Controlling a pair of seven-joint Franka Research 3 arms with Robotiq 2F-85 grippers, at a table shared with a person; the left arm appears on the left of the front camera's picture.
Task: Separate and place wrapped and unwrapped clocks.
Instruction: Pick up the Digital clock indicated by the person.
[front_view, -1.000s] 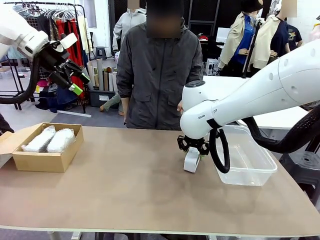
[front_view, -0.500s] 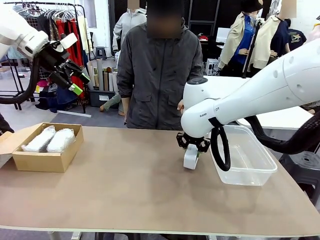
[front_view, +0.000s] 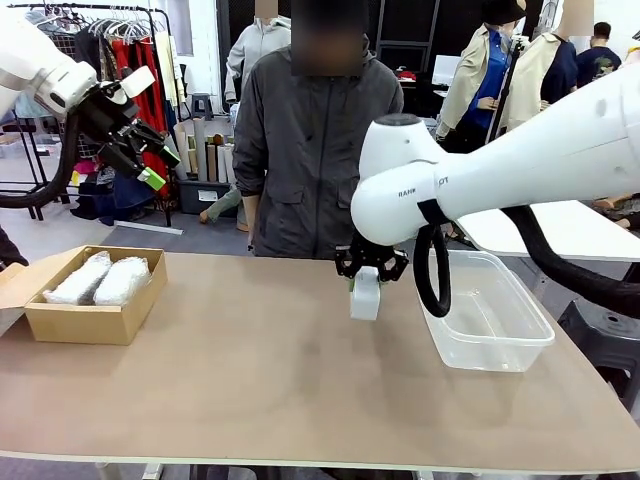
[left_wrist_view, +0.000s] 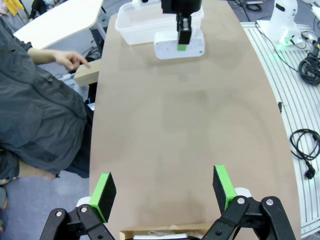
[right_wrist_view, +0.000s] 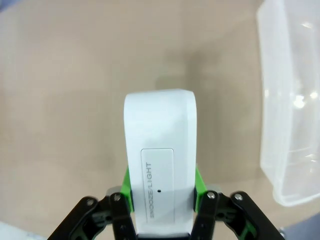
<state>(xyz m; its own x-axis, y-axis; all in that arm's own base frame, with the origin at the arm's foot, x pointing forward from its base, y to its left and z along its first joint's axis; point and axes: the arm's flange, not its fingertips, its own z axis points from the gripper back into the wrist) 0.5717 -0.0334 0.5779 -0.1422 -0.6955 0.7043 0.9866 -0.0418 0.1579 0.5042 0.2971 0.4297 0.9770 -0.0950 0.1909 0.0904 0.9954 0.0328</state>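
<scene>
The table (front_view: 250, 380) is mostly bare brown top, so there is wide room to move across its middle and along its near edge. Taking the tub (front_view: 490, 320) as landmark: it sits at the table's right end, empty as far as can be seen, its right wall close to the table's right edge. Well to its left, at the table's far left end, the box (front_view: 95, 305) already holds the 2 bundles (front_view: 100, 280) side by side, so the wrapped part looks done. What is left, by my reading, is the 1 bare clock (front_view: 366, 293): the right gripper (front_view: 368, 280) is clamped on its broad front and back faces and holds it clear of the table, just left of the tub's near-left corner; the right wrist view shows its snooze bar (right_wrist_view: 159, 187) facing the camera. A short carry rightward over the tub's left rim should finish, the rim being the edge to clear. The left gripper (left_wrist_view: 165, 187) hangs high above the box end, far left of the tub, its jaws spread wide and holding nothing. A person stands behind the far edge, left of the tub.
</scene>
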